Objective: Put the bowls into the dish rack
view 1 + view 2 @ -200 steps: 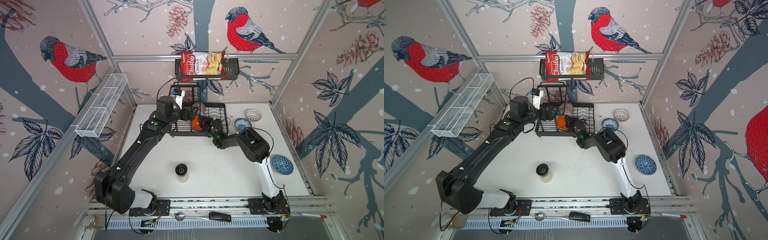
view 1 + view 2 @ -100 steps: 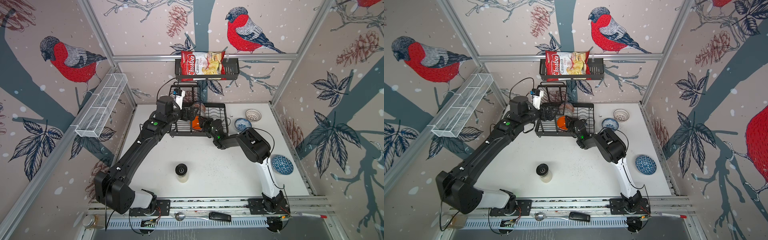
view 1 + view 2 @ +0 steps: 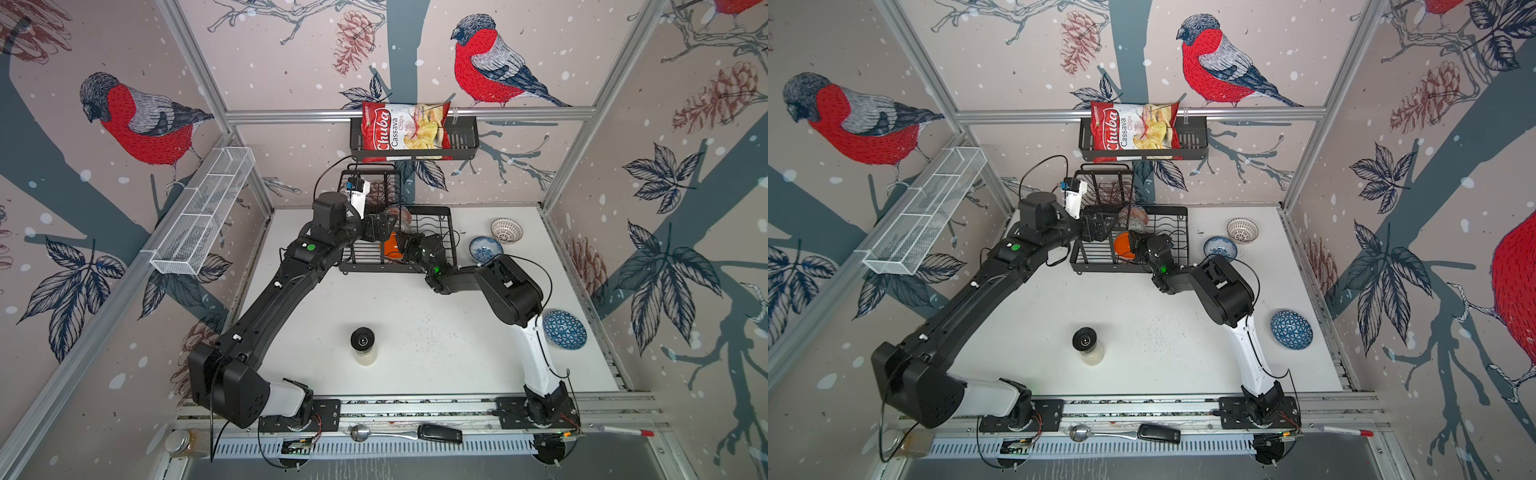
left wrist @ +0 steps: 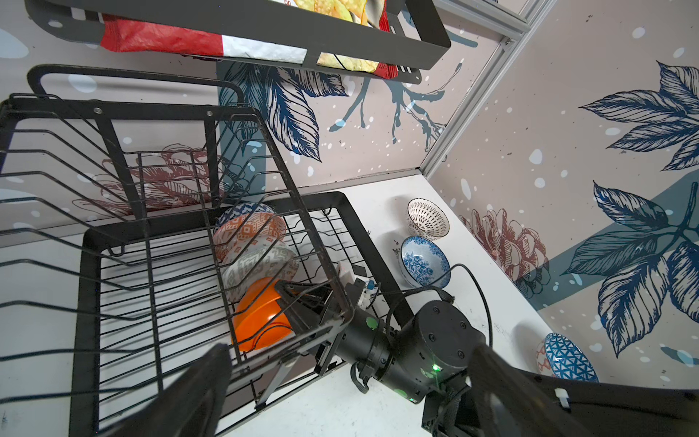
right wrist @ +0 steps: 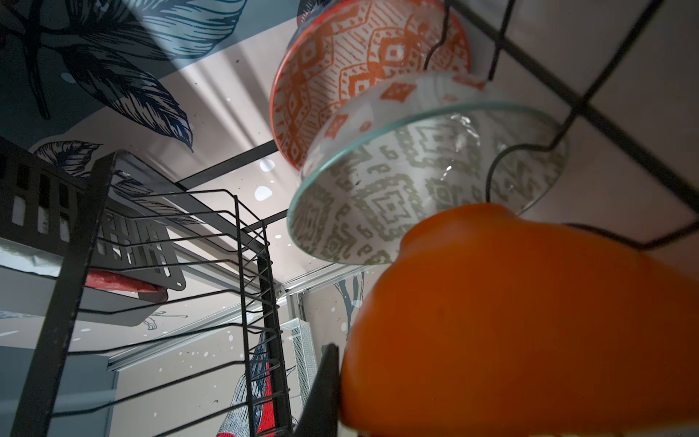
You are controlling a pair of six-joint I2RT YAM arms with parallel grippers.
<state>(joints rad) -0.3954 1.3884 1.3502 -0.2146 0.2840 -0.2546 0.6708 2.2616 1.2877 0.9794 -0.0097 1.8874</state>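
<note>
The plain orange bowl (image 4: 261,318): where do we have it?

In the dish rack (image 4: 87,283), on the lower tray's wires. It stands on edge and leans on the grey-green patterned bowl (image 4: 261,265), with the orange-white patterned bowl (image 4: 249,234) behind that.

And our grip?

The right gripper (image 4: 299,299) is clenched on its upper rim. The left gripper (image 3: 380,227) is spread wide over the rack's left half, grasping nothing.

Which way does the bowl lie from us?

Straight off the right gripper's tips, toward the left in both top views. That arm reaches in over the rack's front right corner. A round bowl has no long axis. Its rim plane stands near upright, across the row. Which way the mouth faces we cannot tell.

Next?

We judge letting go, then backing out along the arm's own line. The lattice bowl (image 3: 506,230), the blue floral bowl (image 3: 485,248) and the blue geometric bowl (image 3: 564,330) sit on the tabletop (image 3: 415,311), nearer the right arm.
</note>
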